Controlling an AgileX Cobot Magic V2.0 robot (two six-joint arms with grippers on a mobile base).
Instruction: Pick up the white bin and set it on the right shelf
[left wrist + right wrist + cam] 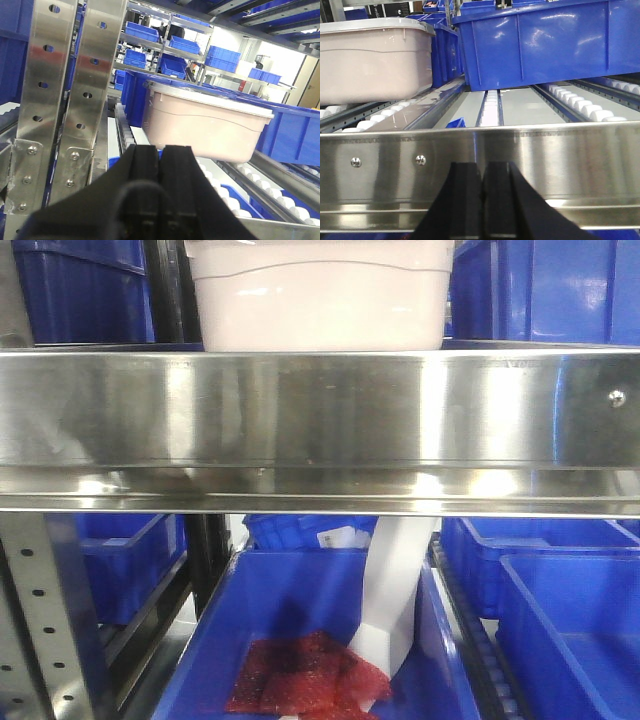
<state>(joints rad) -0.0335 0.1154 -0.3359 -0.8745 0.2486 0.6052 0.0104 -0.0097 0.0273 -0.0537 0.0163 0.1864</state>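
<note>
We judge the placing not yet begun: the white bin (320, 295) sits on the middle shelf (320, 425), behind its rail, while our left hand (161, 165) and right hand (482, 187) are closed, empty, still needing to reach and grab it.

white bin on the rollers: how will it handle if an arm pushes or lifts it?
The white bin sits on roller tracks, so a push probably sends it gliding easily. Its walls look like smooth, glossy plastic, likely slippery to pinch. It looks rigid; contents aren't visible, so weight is unclear.
</note>
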